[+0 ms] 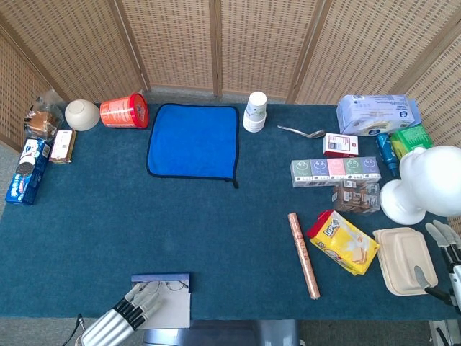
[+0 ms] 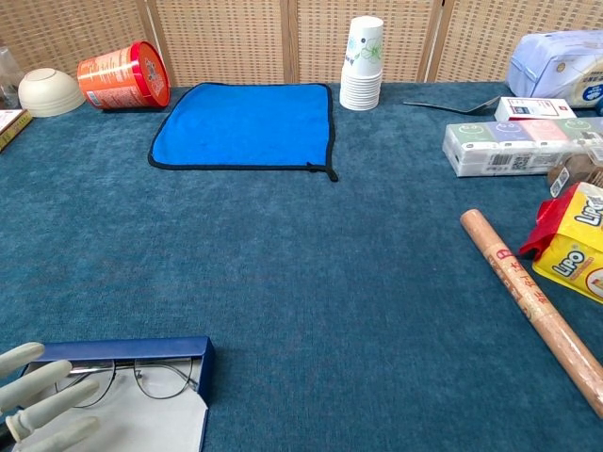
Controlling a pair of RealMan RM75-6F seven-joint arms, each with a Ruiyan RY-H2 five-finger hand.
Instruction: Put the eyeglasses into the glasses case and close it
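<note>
While our left hand (image 2: 42,403) lies with fingers spread, holding nothing, over the open dark-blue glasses case (image 2: 141,350), the thin wire-rimmed eyeglasses (image 2: 132,379) rest inside it. Our right hand (image 1: 446,249) sits fingers apart, empty, beside the beige clamshell box (image 1: 403,259).

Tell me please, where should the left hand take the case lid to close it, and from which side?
Probably the lid's free near edge: the case lies open, its pale lid flat toward the robot, hinged beside the glasses. The left hand sits at the lid's left end, so come from that near-left side, under the edge, and fold it away over the glasses.
</note>
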